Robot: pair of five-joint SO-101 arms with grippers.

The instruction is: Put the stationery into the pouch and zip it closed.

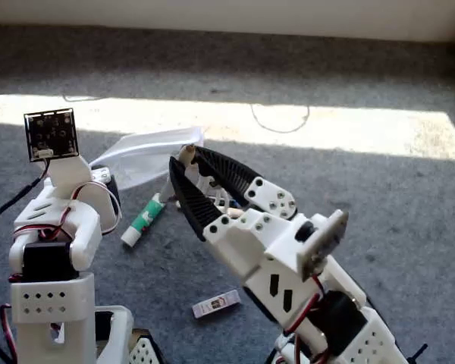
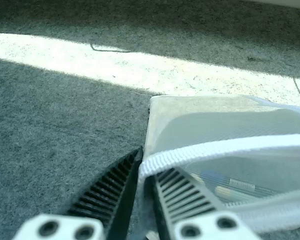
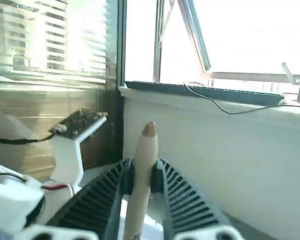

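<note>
Seen from above, a translucent white pouch (image 1: 148, 155) lies on the grey carpeted worktop (image 1: 379, 189), left of centre in the upper half of the frame. The left hand (image 2: 142, 157) is pinched closed on the pouch's white woven edge. At mid-frame, the right hand (image 1: 186, 159) is closed around a cream pencil with a brown tip (image 3: 146, 155). A green-and-white glue stick (image 1: 144, 220) lies just below the pouch. A small white rectangular box (image 1: 216, 303) lies at lower centre.

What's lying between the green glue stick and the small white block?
Nothing. In the high view, the stretch between the glue stick and the small white block is bare grey carpet.
</note>
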